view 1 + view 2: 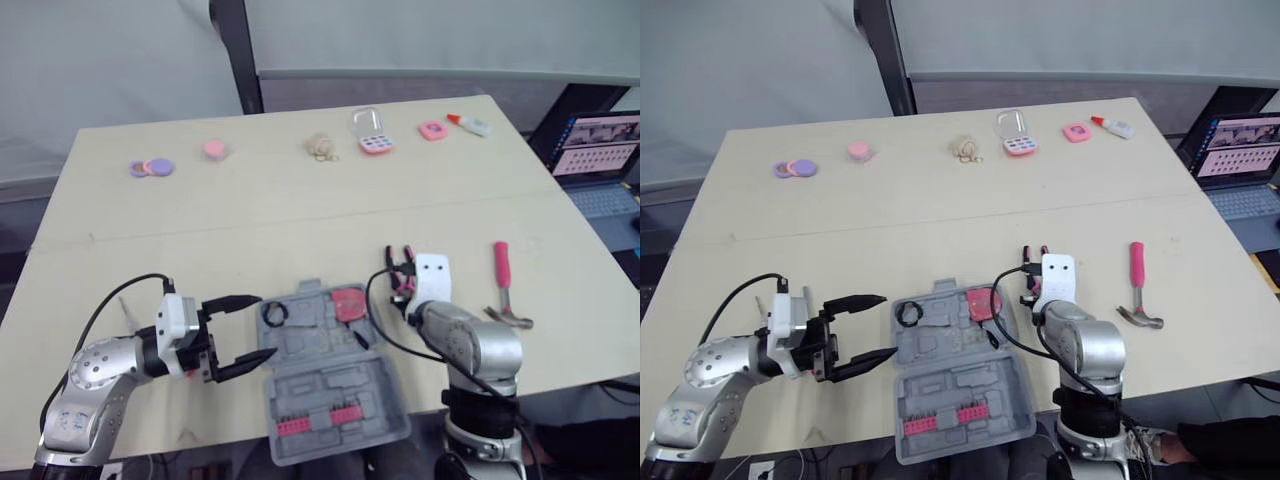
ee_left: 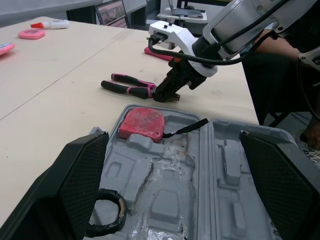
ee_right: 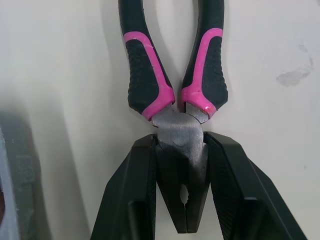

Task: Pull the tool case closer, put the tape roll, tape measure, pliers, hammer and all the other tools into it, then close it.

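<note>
Your right gripper is pinching the steel nose of the pink-and-black rubber-handled pliers; your left gripper is hanging spread-fingered before the moulded grey plastic tool case.

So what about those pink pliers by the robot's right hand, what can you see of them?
The pliers have a grey steel head, closed, and two black, rubbery-looking handles with pink bands. They lie flat on the pale table, just right of the open tool case, handles pointing away from the robot. The two black fingers of the right hand sit on either side of the head and appear to clamp it.
</note>
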Action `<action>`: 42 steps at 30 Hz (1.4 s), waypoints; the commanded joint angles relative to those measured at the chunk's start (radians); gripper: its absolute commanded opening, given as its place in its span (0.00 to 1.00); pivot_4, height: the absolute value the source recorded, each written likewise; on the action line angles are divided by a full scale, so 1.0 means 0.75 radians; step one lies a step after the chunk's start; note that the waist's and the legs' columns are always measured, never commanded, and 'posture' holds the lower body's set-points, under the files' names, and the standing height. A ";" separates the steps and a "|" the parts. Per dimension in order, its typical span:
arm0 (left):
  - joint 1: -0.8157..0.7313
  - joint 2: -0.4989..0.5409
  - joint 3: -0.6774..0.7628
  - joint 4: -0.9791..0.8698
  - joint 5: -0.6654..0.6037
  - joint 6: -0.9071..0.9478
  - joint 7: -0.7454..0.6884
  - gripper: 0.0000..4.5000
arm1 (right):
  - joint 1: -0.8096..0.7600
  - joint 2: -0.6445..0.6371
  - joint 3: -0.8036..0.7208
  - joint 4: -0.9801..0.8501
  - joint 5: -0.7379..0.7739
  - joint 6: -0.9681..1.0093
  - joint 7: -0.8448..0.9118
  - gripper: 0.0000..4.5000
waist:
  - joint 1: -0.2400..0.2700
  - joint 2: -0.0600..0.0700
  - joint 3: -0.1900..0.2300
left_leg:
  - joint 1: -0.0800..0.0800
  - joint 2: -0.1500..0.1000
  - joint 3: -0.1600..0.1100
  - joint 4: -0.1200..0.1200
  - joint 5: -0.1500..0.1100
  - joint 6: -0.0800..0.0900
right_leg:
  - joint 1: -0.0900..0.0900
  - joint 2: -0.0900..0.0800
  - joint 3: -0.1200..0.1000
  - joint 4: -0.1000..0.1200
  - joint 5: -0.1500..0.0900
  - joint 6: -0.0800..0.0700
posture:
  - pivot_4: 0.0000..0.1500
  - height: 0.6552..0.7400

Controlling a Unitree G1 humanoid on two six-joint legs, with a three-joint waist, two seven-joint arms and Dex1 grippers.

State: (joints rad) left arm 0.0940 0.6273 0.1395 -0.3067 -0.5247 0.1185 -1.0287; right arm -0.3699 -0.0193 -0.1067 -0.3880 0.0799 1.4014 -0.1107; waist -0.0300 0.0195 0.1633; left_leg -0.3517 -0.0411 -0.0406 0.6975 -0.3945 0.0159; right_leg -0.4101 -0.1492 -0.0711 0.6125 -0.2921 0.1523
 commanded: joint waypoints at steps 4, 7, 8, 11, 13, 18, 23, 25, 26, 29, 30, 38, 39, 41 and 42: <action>-0.012 0.025 0.050 0.020 -0.051 -0.003 -0.054 1.00 | 0.033 -0.288 0.005 -0.233 0.064 0.050 0.192 0.21 | 0.000 0.001 0.001 | -0.001 0.000 0.001 0.000 0.000 0.000 | 0.000 0.000 0.000 -0.002 0.000 0.000 | 1.00 1.00; -0.051 0.025 0.050 0.054 -0.056 0.004 -0.064 1.00 | 0.070 -0.469 0.008 -0.300 0.128 0.050 0.326 0.21 | 0.001 0.002 0.001 | -0.001 0.001 0.002 0.000 0.000 0.000 | 0.000 0.000 0.000 -0.003 0.000 0.000 | 1.00 1.00; -0.064 0.022 0.048 0.061 -0.062 0.010 -0.065 1.00 | 0.087 -0.533 0.008 -0.318 0.157 0.030 0.381 0.21 | 0.002 0.002 0.001 | -0.001 0.001 0.003 0.000 0.000 0.000 | 0.000 0.000 0.000 -0.003 0.000 0.000 | 1.00 1.00; -0.081 0.017 0.045 0.061 -0.080 0.027 -0.074 1.00 | 0.130 -0.712 0.003 -0.356 0.245 -0.036 0.554 0.21 | 0.003 0.002 0.001 | -0.001 0.001 0.003 0.000 0.000 0.001 | 0.001 0.000 0.000 -0.005 0.000 0.000 | 1.00 1.00; -0.071 0.028 0.048 0.048 -0.096 0.041 -0.090 1.00 | 0.145 -0.847 -0.001 -0.372 0.315 -0.103 0.702 0.21 | 0.004 0.002 0.001 | -0.001 0.000 0.003 0.000 0.000 0.001 | 0.001 0.000 0.000 -0.006 0.000 0.000 | 1.00 1.00; -0.024 0.066 0.077 0.029 -0.124 0.064 -0.135 1.00 | 0.155 -1.109 0.024 -0.365 0.443 -0.298 1.008 0.21 | 0.004 0.001 0.001 | -0.001 0.002 0.005 0.000 0.000 0.001 | 0.001 0.000 0.000 -0.009 0.000 0.000 | 1.00 1.00; 0.020 0.112 0.124 0.000 -0.153 0.102 -0.159 1.00 | 0.134 -1.308 0.099 -0.348 0.507 -0.517 1.299 0.21 | 0.008 0.000 0.002 | -0.002 0.003 0.007 0.000 -0.001 0.001 | 0.002 0.000 0.000 -0.011 0.000 0.000 | 1.00 1.00; 0.062 0.129 0.157 -0.023 -0.174 0.123 -0.166 1.00 | 0.115 -1.349 0.151 -0.327 0.500 -0.598 1.373 0.21 | 0.009 -0.001 0.003 | -0.002 0.003 0.007 0.001 -0.001 0.001 | 0.003 0.000 0.000 -0.013 0.000 0.000 | 1.00 1.00; 0.084 0.140 0.174 -0.028 -0.178 0.124 -0.174 1.00 | 0.099 -1.366 0.181 -0.319 0.496 -0.634 1.409 0.21 | 0.010 -0.002 0.003 | -0.002 0.003 0.007 0.001 -0.001 0.001 | 0.003 0.000 0.000 -0.013 0.000 0.000 | 1.00 1.00; 0.136 0.157 0.207 -0.038 -0.166 0.105 -0.194 1.00 | 0.039 -1.402 0.283 -0.308 0.472 -0.755 1.529 0.21 | 0.013 -0.002 0.003 | -0.002 0.003 0.007 0.001 -0.001 0.001 | 0.003 0.000 0.000 -0.015 0.000 0.000 | 1.00 1.00; 0.138 0.159 0.212 -0.040 -0.164 0.106 -0.194 1.00 | 0.010 -1.407 0.319 -0.301 0.463 -0.787 1.566 0.21 | 0.015 -0.002 0.003 | -0.002 0.004 0.007 0.001 -0.001 0.001 | 0.003 -0.001 0.000 -0.015 0.000 0.000 | 1.00 1.00; 0.192 0.187 0.241 -0.072 -0.182 0.149 -0.198 1.00 | -0.383 -1.333 0.692 -0.205 0.307 -0.805 1.748 0.21 | 0.027 -0.003 0.004 | -0.002 0.005 0.007 0.002 -0.001 0.001 | 0.004 -0.001 0.000 -0.016 0.000 0.001 | 1.00 1.00; 0.214 0.192 0.248 -0.082 -0.183 0.155 -0.204 1.00 | -0.436 -1.310 0.747 -0.189 0.271 -0.805 1.759 0.21 | 0.027 -0.003 0.004 | -0.002 0.005 0.007 0.002 -0.001 0.001 | 0.004 -0.001 0.000 -0.016 0.000 0.001 | 1.00 1.00; 0.246 0.188 0.257 -0.096 -0.179 0.150 -0.208 1.00 | -0.517 -1.271 0.833 -0.171 0.236 -0.779 1.791 0.21 | 0.026 -0.003 0.004 | -0.002 0.006 0.007 0.002 -0.001 0.001 | 0.003 -0.001 -0.001 -0.016 0.000 0.001 | 1.00 1.00; 0.256 0.184 0.260 -0.104 -0.180 0.150 -0.203 1.00 | -0.547 -1.259 0.870 -0.165 0.217 -0.769 1.807 0.21 | 0.025 -0.003 0.004 | -0.002 0.006 0.007 0.001 -0.001 0.001 | 0.003 -0.001 0.000 -0.016 0.000 0.001 | 1.00 1.00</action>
State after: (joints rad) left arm 0.2705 0.7628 0.3107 -0.3519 -0.6417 0.2328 -1.1752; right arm -0.7482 -0.9684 0.5210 -0.5000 0.2609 0.8172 1.2121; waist -0.0110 0.0172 0.1663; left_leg -0.3540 -0.0361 -0.0355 0.6985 -0.3951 0.0167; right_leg -0.4085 -0.1498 -0.0714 0.6003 -0.2919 0.1527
